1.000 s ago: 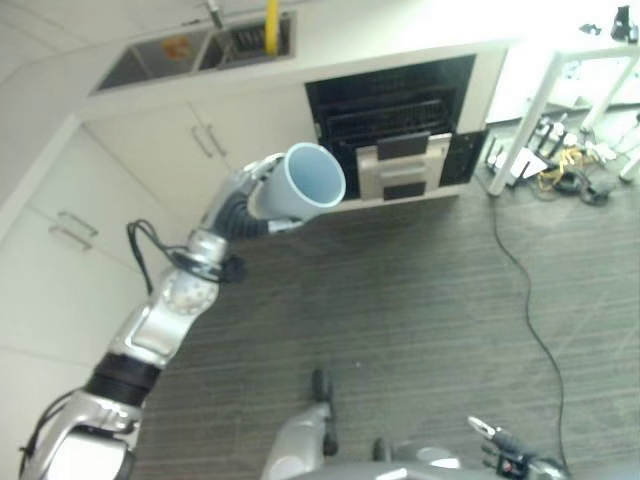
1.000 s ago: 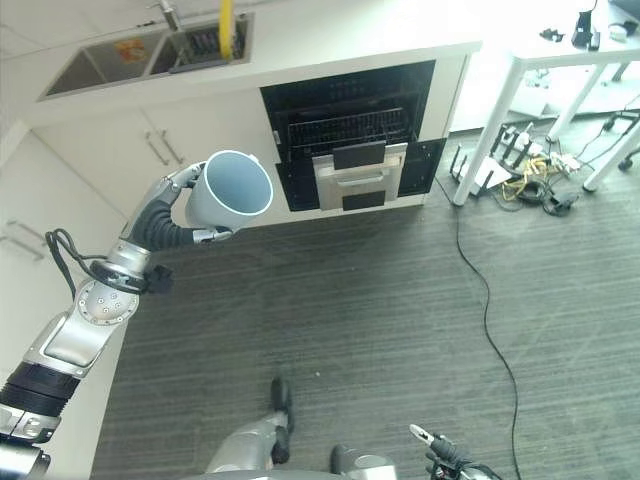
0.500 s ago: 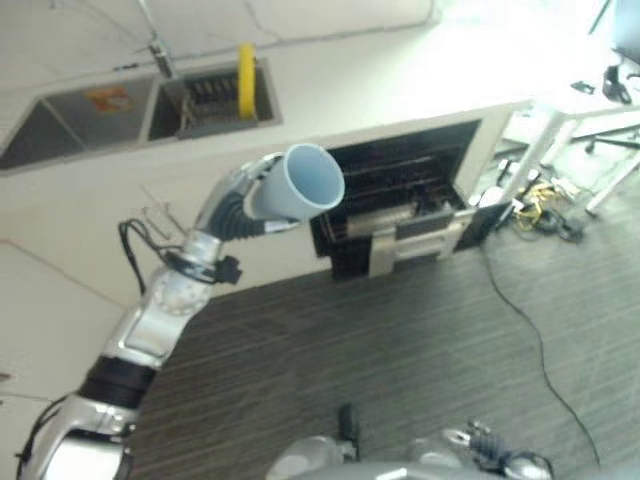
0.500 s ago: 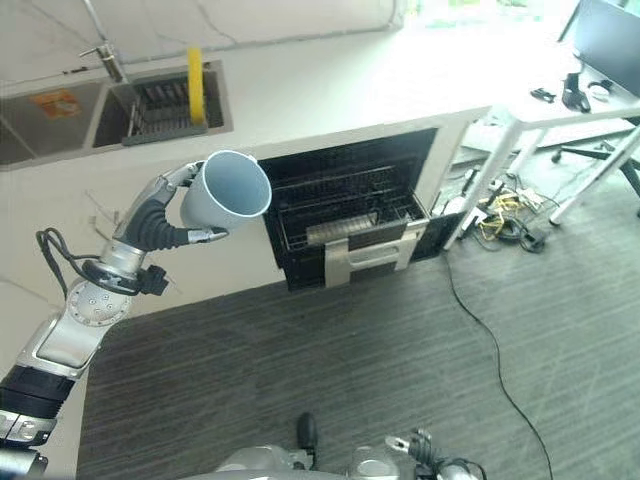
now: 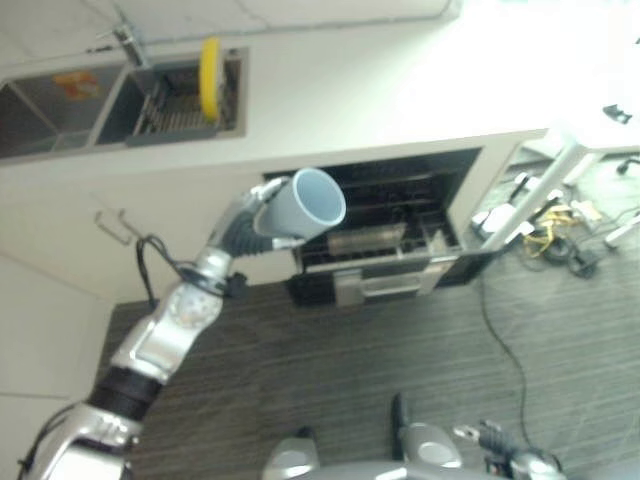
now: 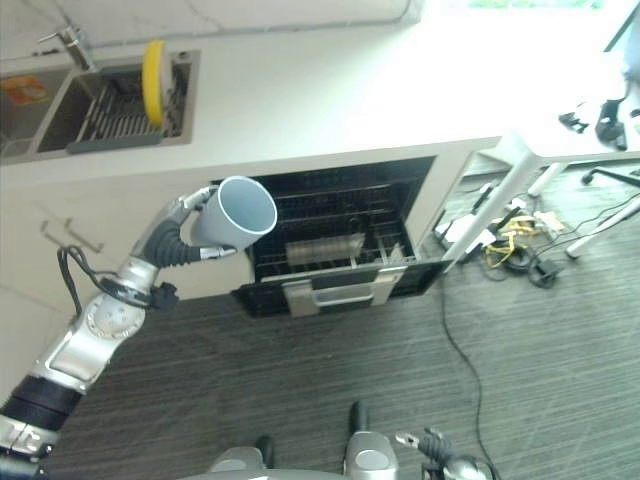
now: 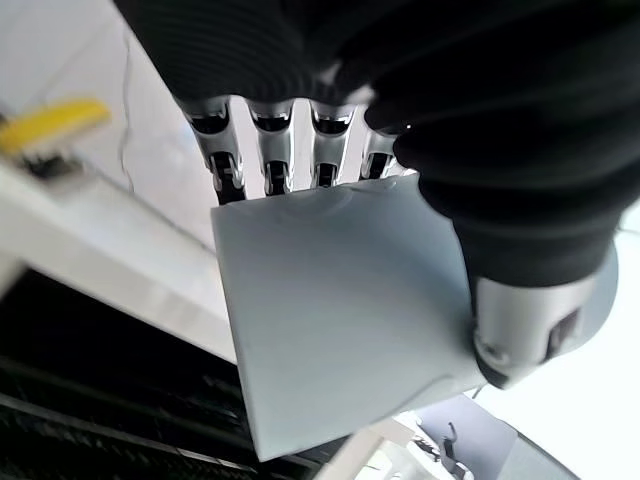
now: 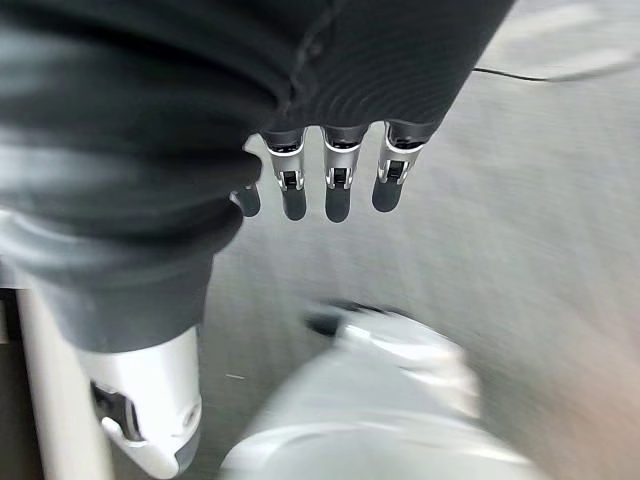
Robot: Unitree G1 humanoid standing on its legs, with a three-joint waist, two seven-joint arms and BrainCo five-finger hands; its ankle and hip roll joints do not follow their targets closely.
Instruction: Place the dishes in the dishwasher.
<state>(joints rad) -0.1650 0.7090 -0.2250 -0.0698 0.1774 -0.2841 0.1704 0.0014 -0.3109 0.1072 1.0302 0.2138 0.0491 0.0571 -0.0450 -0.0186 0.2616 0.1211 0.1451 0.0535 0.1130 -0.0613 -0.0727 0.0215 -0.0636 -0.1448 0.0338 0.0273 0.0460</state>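
Observation:
My left hand (image 5: 252,214) is shut on a pale blue cup (image 5: 306,204), held on its side with the mouth facing away from the arm. Its fingers (image 7: 268,150) curl over the cup (image 7: 340,300) and the thumb (image 7: 520,335) presses the other side. The cup hangs in the air before the upper left corner of the open dishwasher (image 6: 340,225), whose black wire rack (image 5: 385,250) is pulled out. A greyish cylinder (image 6: 322,247) lies in that rack. My right hand (image 8: 335,180) hangs low over the floor with relaxed, straight fingers and holds nothing.
A sink (image 6: 110,110) in the white counter holds a drainer with a yellow plate (image 6: 153,68) standing upright. A white table leg (image 6: 500,185) and a tangle of cables (image 6: 520,235) lie right of the dishwasher. Grey striped carpet (image 6: 330,370) covers the floor in front.
The whole picture has shifted, so the camera moved; counter and dishwasher look nearer. The cup stays in my left hand, now level with the dishwasher's opening.

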